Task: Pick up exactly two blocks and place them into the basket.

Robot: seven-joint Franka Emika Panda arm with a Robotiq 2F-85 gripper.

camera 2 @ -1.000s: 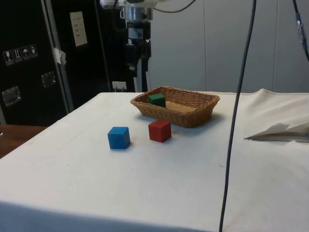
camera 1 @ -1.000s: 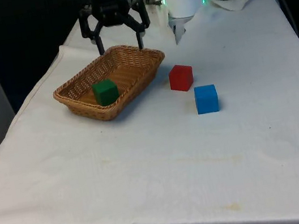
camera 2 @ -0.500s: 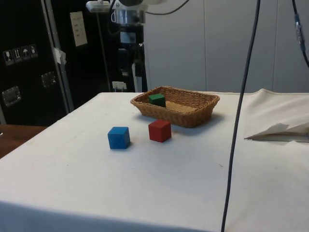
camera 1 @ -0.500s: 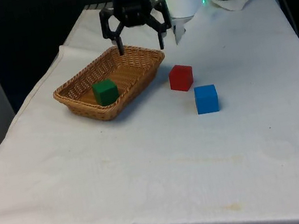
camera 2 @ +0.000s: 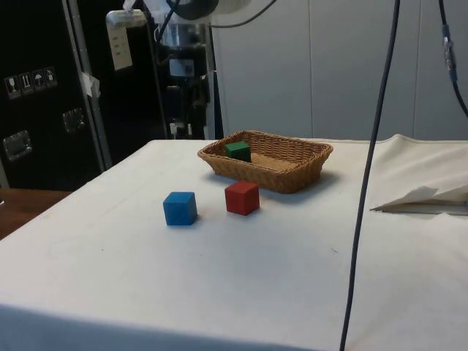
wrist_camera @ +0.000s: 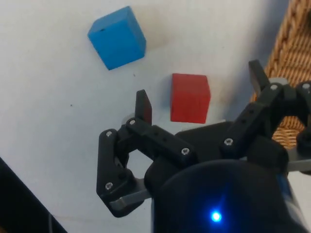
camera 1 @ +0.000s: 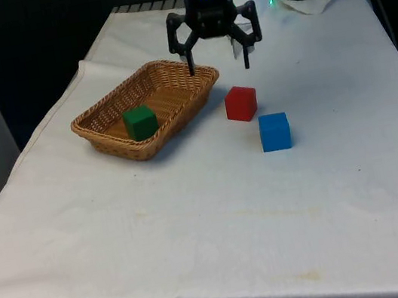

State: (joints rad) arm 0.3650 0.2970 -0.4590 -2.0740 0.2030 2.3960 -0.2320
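Observation:
A green block (camera 1: 139, 121) (camera 2: 237, 151) lies inside the woven basket (camera 1: 100, 131) (camera 2: 300, 170). On the cloth beside the basket sit a red block (camera 1: 241, 103) (camera 2: 242, 197) (wrist_camera: 190, 97) and a blue block (camera 1: 275, 131) (camera 2: 180, 208) (wrist_camera: 117, 37). My gripper (camera 1: 218, 60) (camera 2: 181, 130) (wrist_camera: 200, 90) hangs open and empty above the table, just behind the red block near the basket's right end in the front view. In the wrist view the red block shows between the two spread fingers (wrist_camera: 143, 106).
A crumpled fold of white cloth (camera 2: 424, 197) (camera 1: 312, 0) lies at the robot's end of the table. A dark cable (camera 2: 369, 168) hangs down in the side view. Bare cloth spreads in front of the blocks.
My open gripper has moved from above the basket's far end towards the front view's right and a little lower, arriving near the red block. The blocks and basket have not moved.

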